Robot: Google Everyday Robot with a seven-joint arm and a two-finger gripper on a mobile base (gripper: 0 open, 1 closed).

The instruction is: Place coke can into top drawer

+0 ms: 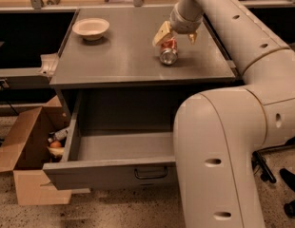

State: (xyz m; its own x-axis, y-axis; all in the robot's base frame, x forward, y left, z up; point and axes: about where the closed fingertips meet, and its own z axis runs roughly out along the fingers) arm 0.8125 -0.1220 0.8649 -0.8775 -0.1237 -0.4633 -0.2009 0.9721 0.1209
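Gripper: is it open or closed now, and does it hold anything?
Gripper: open, its fingers spread on either side of the coke can on the cabinet top; it does not hold the can yet.

A cream bowl [91, 28] sits at 10 o'clock on the grey cabinet top [119, 63], well apart from the gripper [176, 36] at 1 o'clock over that top. At 8 o'clock in the view, 1 open cardboard box [28, 179] stands on the speckled floor [114, 208], with an orange round item [55, 145] inside. Black chair legs [262, 166] show at 4 o'clock.

Cream-white rounded arm [242, 30], dark dimple holes; tan-fingered pincer [175, 39] over cabinet top [119, 56].
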